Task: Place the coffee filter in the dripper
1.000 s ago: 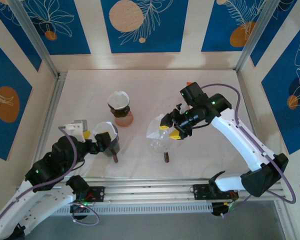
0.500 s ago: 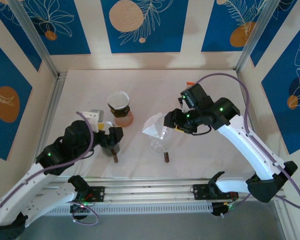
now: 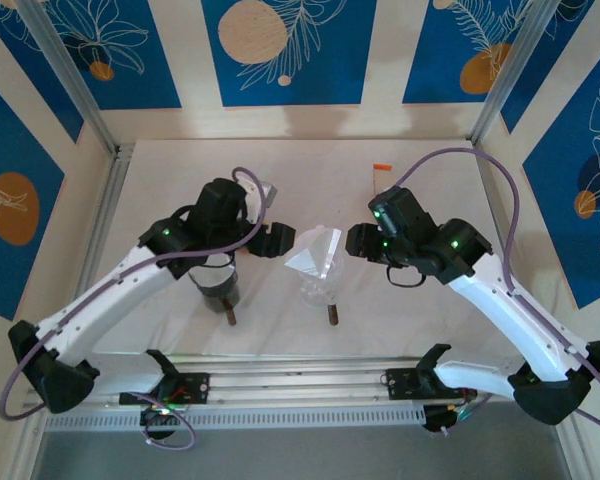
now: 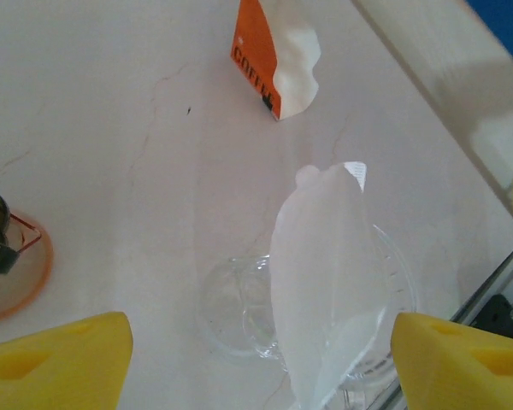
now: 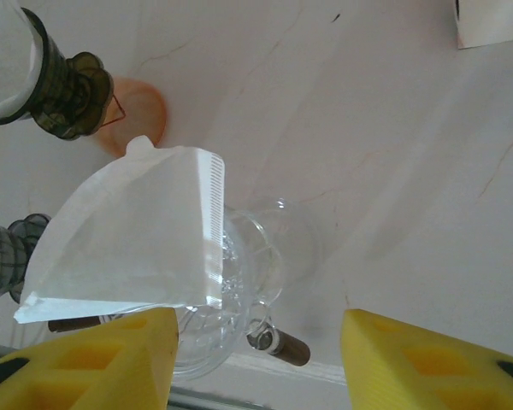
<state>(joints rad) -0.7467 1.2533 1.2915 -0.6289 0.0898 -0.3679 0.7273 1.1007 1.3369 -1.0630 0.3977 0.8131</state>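
On the pale, veined tabletop [image 3: 430, 185], near the middle front: a clear glass dripper [image 3: 321, 292], with a dark ribbed dripper [image 3: 220, 292] close on its left. Farther back, a dark dripper on an orange base [image 5: 77, 85]. Well apart toward the far right, an orange coffee packet [image 3: 381, 167].

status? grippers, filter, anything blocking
Left gripper open, left of the filter. Right gripper open, beside it. Filter folded flat, leaning in the glass dripper, not opened out. Dark dripper off to the side, apart.
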